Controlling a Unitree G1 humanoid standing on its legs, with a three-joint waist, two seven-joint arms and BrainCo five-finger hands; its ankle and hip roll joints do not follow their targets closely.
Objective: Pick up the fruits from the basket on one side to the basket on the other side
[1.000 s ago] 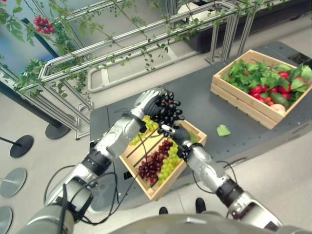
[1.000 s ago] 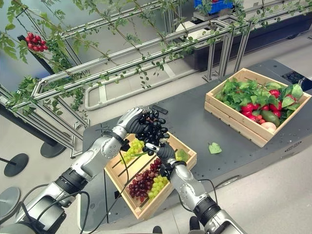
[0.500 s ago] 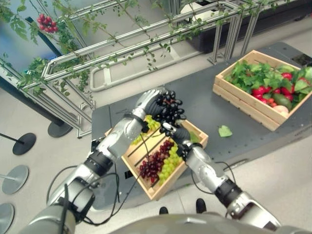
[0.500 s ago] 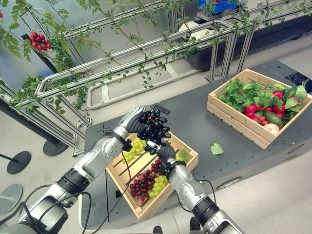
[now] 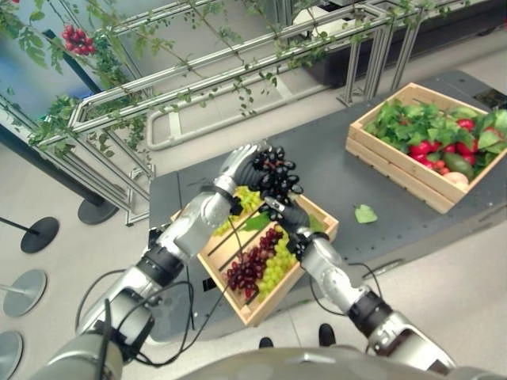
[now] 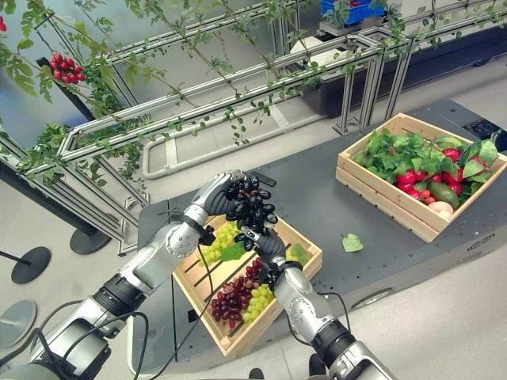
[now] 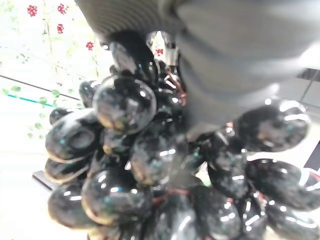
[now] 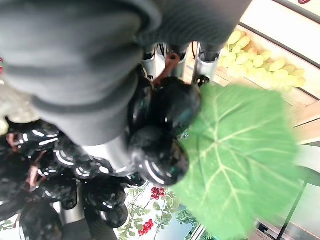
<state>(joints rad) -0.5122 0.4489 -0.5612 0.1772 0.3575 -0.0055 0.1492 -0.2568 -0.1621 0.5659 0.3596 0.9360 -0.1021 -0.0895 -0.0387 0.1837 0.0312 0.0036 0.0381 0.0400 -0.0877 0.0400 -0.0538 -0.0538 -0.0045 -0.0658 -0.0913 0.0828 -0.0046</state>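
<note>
Above the far edge of the near crate [image 5: 261, 305], we hold a bunch of black grapes [image 5: 273, 176] between both hands, lifted clear of the red and green grapes [image 5: 257, 265] lying inside. Our left hand [image 5: 238, 165] cups the bunch from the left with fingers curled round it; our right hand [image 5: 283, 215] pinches its lower berries from beneath, beside a green leaf [image 8: 235, 165]. The far crate [image 5: 396, 162] of leafy produce sits well apart to the right on the dark worktop [image 5: 333, 170], a loose leaf [image 5: 364, 212] between. We judge the risk is berries tearing off if the hands pull apart during the carry.
</note>
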